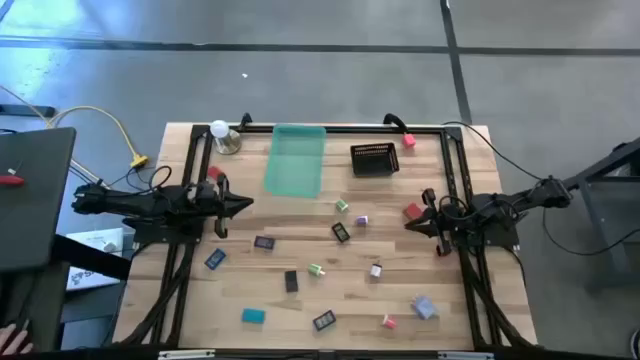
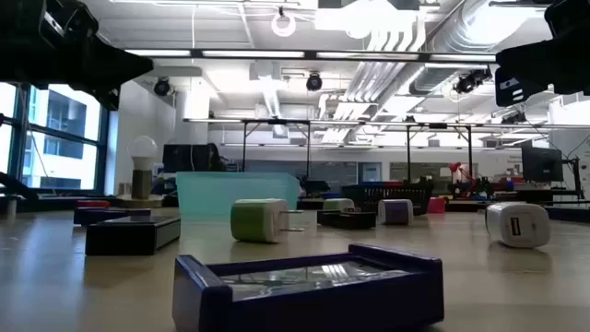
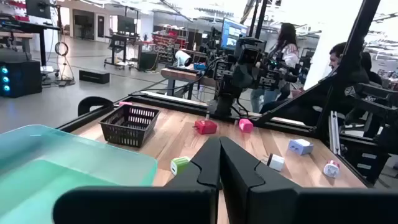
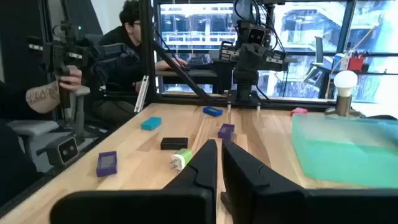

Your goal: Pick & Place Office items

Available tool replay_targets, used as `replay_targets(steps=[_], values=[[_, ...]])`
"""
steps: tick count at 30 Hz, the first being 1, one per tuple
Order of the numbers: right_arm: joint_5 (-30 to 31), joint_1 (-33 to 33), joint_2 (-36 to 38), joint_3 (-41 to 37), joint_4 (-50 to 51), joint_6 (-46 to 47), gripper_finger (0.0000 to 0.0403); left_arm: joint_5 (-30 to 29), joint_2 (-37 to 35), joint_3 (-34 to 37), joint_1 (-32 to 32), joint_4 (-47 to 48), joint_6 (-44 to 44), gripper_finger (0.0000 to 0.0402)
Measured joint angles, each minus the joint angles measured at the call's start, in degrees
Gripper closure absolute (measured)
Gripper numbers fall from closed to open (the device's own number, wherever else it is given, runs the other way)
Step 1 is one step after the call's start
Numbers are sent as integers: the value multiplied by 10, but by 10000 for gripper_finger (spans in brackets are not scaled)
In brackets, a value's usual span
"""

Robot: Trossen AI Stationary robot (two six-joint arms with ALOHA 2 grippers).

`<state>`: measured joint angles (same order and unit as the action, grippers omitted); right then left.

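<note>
High view: office items (image 1: pixel 341 232) lie scattered across the table's middle and near half; left gripper (image 1: pixel 240 205) and right gripper (image 1: pixel 412 224) wait apart, fingers clenched, empty. Low view: pieces look light, rigid, best pinched across flat sides. Wrist views alone show people beyond.

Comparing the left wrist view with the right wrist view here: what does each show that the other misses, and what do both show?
Only the left wrist view shows the black mesh basket. Only the right wrist view shows the light bulb, a teal piece and a black piece. Both show the green tray, the wooden table, the opposite arm, and people beyond the table. The left gripper and right gripper are each shut.
</note>
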<state>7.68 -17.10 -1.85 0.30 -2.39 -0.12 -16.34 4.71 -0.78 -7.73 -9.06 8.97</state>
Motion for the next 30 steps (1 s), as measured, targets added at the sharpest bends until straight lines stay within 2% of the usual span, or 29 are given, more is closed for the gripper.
replay_targets(steps=[17, 22, 26, 30], values=[[3, 0, 0, 0, -1, 3, 391, -21, 0, 0, 0, 0, -2, 401], [65, 0, 0, 0, -14, 5, 391, -44, 0, 0, 0, 1, -9, 401], [92, 0, 0, 6, -12, -14, 391, -46, 1, 0, 0, 2, -35, 401], [149, 0, -11, 22, -9, -36, 389, -45, 1, 0, 0, 3, -36, 401]])
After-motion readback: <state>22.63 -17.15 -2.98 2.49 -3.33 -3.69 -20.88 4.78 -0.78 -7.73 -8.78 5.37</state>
